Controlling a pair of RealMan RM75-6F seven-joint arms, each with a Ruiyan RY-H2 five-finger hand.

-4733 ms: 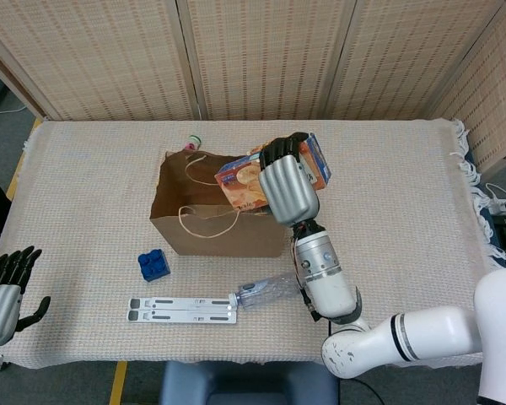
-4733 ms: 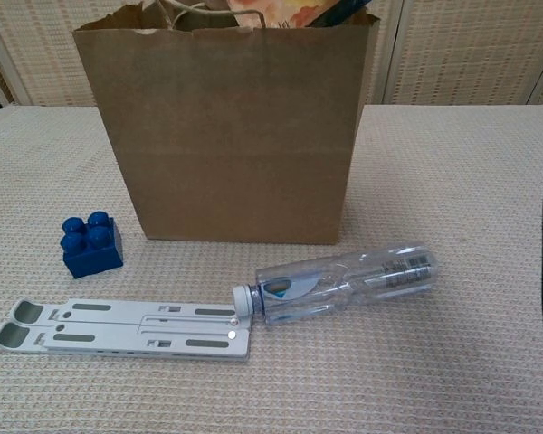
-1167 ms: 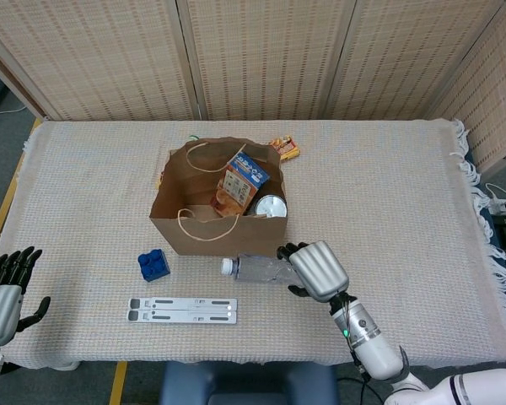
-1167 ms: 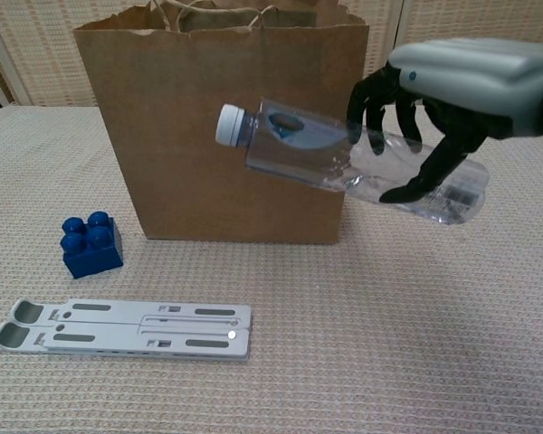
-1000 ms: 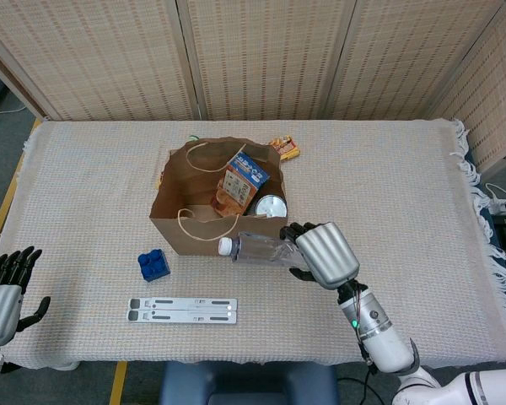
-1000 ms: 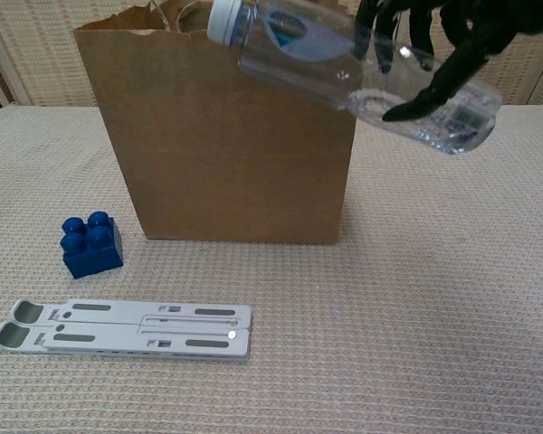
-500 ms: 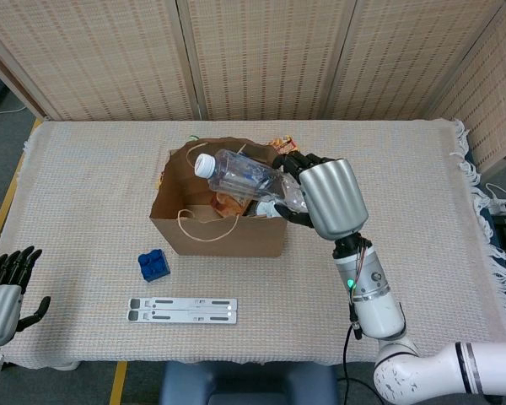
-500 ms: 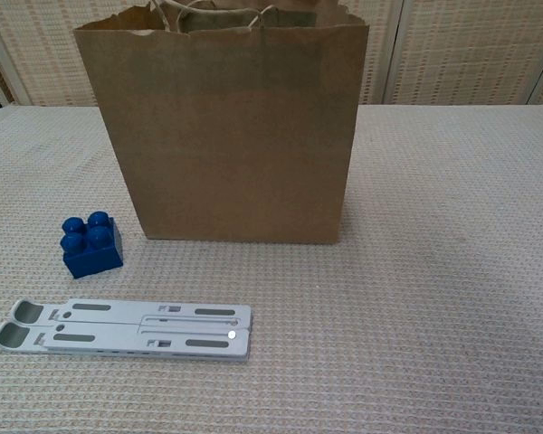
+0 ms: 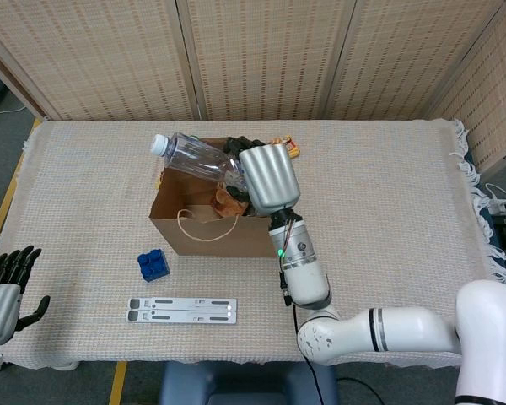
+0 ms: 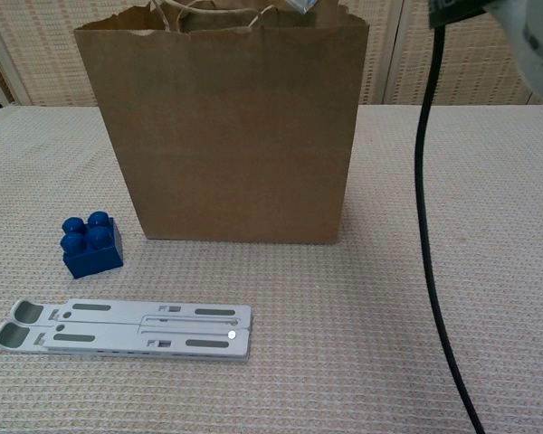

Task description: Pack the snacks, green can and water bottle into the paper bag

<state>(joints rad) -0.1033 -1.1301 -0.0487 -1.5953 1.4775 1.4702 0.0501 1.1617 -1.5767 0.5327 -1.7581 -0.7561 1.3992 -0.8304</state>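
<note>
My right hand (image 9: 267,175) gripping the clear water bottle (image 9: 196,158), white cap pointing away to its left, bottle tilted over the open paper bag (image 9: 219,232) just below, my left hand (image 9: 4,291) far off, fingers spread, holding nothing

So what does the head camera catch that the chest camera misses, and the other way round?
Only the head view shows the right hand holding the water bottle over the paper bag, the snack box inside it, and the left hand idle off the table's corner. Only the chest view shows the bag's full front. Both share the bag, the blue toy brick and the grey folding stand.
</note>
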